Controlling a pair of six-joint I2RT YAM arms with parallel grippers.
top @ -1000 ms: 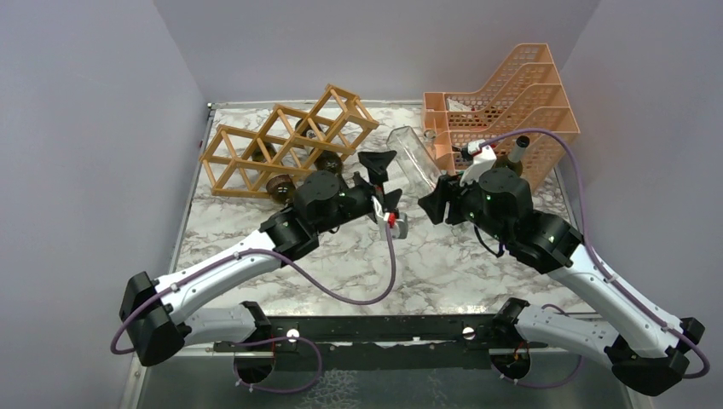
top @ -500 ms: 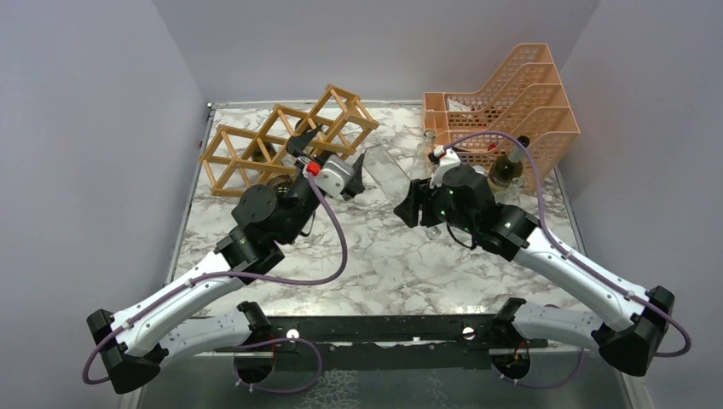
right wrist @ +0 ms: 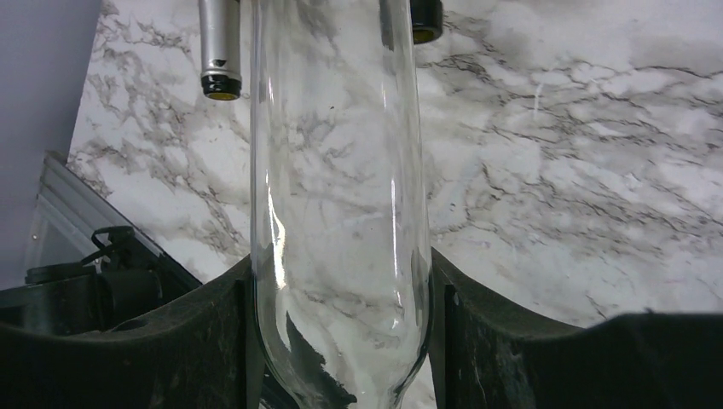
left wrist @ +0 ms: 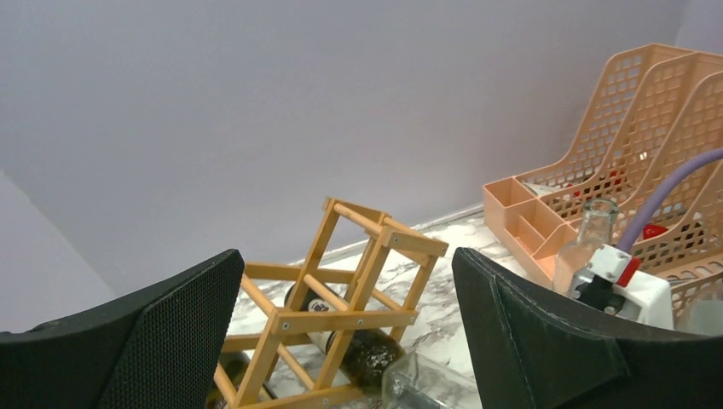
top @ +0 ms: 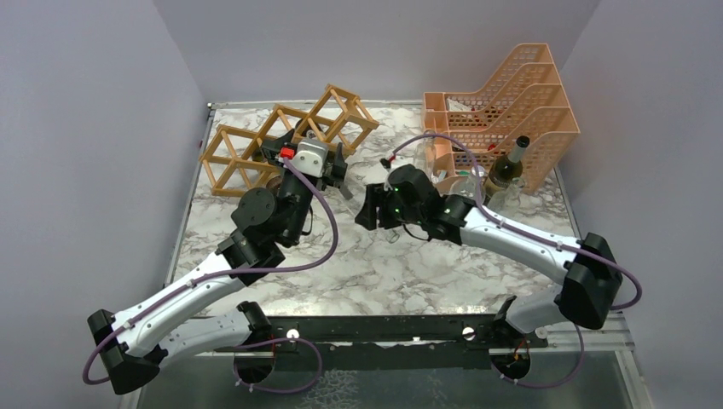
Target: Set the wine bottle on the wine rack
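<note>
The wooden lattice wine rack (top: pixel 281 141) lies at the back left with dark bottles in its lower cells. It fills the middle of the left wrist view (left wrist: pixel 341 315), a dark bottle (left wrist: pixel 384 349) lying in it. My right gripper (top: pixel 368 209) is shut on a clear glass wine bottle (right wrist: pixel 341 213), held right of the rack. The bottle's clear base shows low in the left wrist view (left wrist: pixel 422 383). My left gripper (top: pixel 339 175) is open and empty, held high over the table, its fingers (left wrist: pixel 153 341) spread wide.
The peach-orange mesh organiser (top: pixel 503 94) stands at the back right, also in the left wrist view (left wrist: pixel 631 128). A dark bottle (top: pixel 509 164) stands upright in front of it. Two bottle necks (right wrist: pixel 220 51) poke out over the marble table (top: pixel 409 264) beyond the held bottle.
My right gripper has carried the clear bottle leftward from the organiser toward the rack. My left arm has swung left and back, its gripper now high up, facing the rack from a distance.
</note>
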